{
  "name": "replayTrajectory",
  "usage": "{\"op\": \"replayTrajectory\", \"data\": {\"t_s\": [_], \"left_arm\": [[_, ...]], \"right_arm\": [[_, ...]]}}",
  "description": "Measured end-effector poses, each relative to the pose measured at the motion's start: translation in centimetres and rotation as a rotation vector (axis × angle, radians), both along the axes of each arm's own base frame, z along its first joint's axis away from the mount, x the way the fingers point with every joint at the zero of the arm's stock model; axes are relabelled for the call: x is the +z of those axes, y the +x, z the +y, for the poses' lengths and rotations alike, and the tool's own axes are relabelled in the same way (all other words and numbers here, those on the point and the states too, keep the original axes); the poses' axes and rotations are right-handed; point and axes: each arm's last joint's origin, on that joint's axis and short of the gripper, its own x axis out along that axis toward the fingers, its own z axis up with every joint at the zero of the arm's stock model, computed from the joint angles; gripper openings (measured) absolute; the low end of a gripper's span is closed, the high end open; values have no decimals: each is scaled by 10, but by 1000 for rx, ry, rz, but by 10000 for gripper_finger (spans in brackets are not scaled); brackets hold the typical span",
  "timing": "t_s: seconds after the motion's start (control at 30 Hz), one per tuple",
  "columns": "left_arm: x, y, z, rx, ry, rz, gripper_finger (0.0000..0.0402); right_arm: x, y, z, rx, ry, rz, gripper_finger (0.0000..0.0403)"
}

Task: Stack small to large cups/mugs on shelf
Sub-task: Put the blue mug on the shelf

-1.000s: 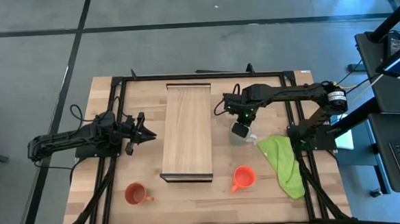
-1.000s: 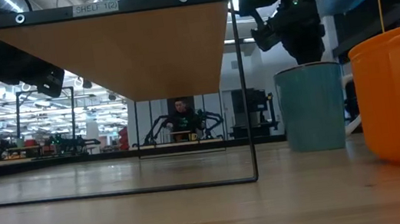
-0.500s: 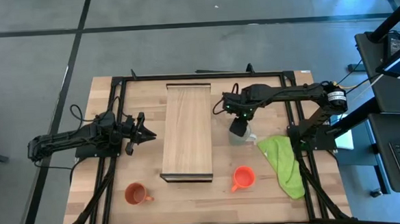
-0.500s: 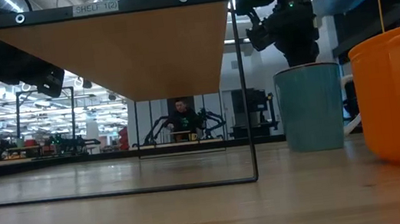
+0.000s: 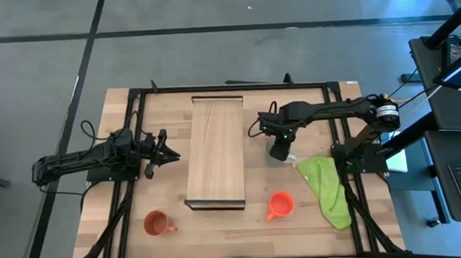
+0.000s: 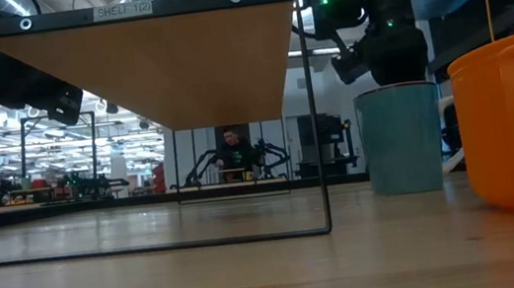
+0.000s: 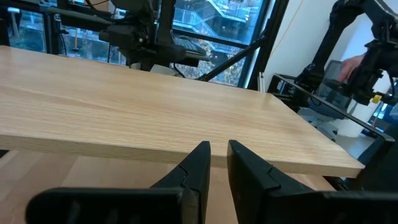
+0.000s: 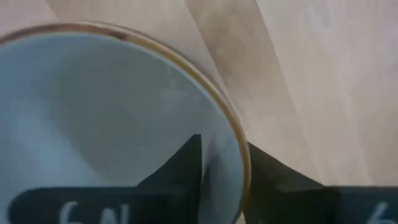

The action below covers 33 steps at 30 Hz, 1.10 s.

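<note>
The right gripper [image 5: 280, 152] has dropped onto the grey-green mug [image 6: 402, 138], at three o'clock of the shelf [image 5: 214, 150] on the table. Its fingers now straddle the rim (one inside, one outside), apparently clenching. Left gripper [image 5: 167, 155] waits, fingers nearly together, empty.

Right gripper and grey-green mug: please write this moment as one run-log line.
right gripper: straddles grey-green mug rim, one finger inside | mug: on table, beside shelf | left gripper: waiting by shelf, holds nothing
</note>
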Motion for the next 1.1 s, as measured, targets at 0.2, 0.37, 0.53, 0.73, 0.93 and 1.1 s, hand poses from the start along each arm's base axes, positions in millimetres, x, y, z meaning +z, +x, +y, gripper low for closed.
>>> {"op": "replayTrajectory", "data": {"t_s": [0.2, 0.37, 0.53, 0.73, 0.93, 1.1], "left_arm": [[0, 0, 0, 0, 0, 0, 50], [0, 0, 0, 0, 0, 0, 50], [0, 0, 0, 0, 0, 0, 50], [0, 0, 0, 0, 0, 0, 50], [0, 0, 0, 0, 0, 0, 50], [0, 0, 0, 0, 0, 0, 50]], "right_arm": [[9, 5, -1, 26, -13, -28, 29], [15, 8, -2, 25, -10, -49, 29], [25, 8, 0, -1, 48, -35, 35], [59, 6, 7, 19, 64, 19, 29], [107, 12, 12, 6, 48, -39, 34], [133, 30, 13, 27, 1, -46, 31]]}}
